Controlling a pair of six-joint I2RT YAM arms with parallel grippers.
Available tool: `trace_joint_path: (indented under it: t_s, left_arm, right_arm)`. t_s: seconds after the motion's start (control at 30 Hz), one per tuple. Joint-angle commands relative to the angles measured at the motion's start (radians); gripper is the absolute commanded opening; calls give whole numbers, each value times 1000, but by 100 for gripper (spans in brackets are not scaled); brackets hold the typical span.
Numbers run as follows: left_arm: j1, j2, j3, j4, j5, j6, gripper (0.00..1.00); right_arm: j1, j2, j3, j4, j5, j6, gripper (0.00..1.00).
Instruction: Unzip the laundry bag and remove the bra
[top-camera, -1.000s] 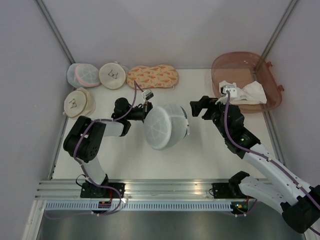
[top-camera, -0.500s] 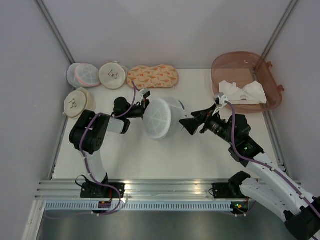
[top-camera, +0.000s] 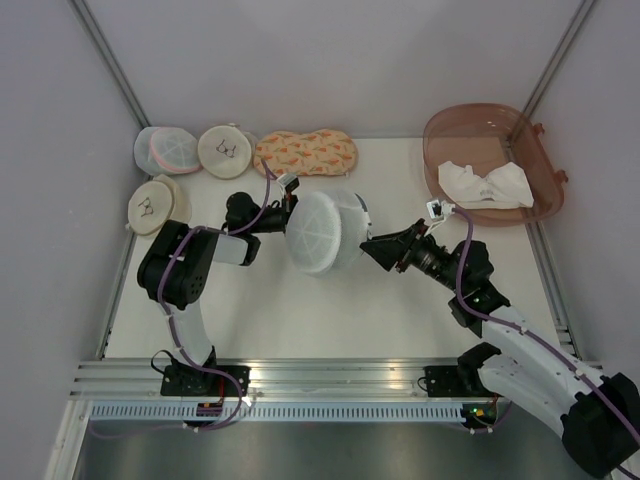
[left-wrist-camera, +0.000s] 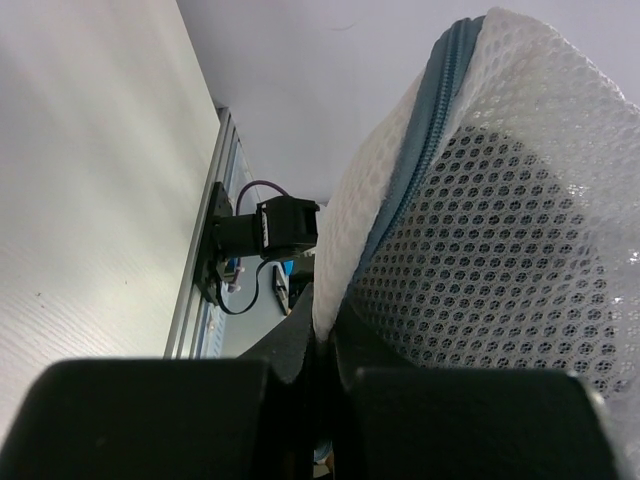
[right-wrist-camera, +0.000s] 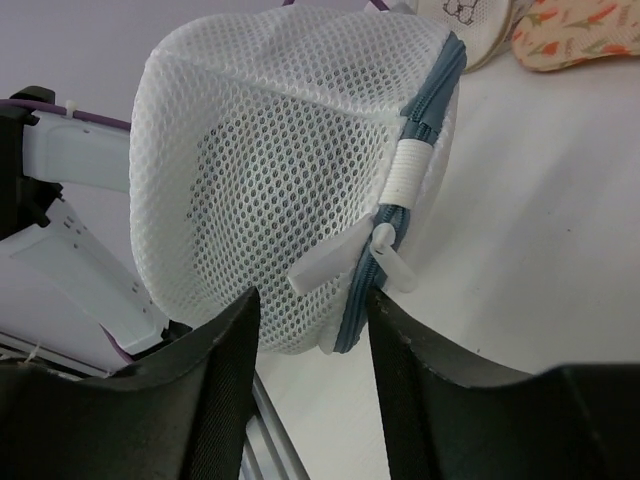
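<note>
Laundry bag (top-camera: 322, 232) rim between right claw (right-wrist-camera: 312, 310) jaws (left claw (left-wrist-camera: 325, 345) pinching).

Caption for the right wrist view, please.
Right claw straddling the grey-blue zipper rim of the round white mesh laundry bag, white zipper pull close by.

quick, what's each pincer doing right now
Left pincer: shut on the mesh edge of the laundry bag.
Right pincer: open, jaws either side of the bag, not clearly gripping.
</note>
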Motion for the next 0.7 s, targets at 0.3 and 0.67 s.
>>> trace_joint_path:
  t_s: [0.3,0.67]
  left_arm:
    - [-5,-103,30,386,-21,-50,2]
    - [-6,-40,50,384,-35,-104,58]
  right_arm:
    - [-5,109,19,152,-44,-39,46]
    - [-3,65,51,43,-57,-128,0]
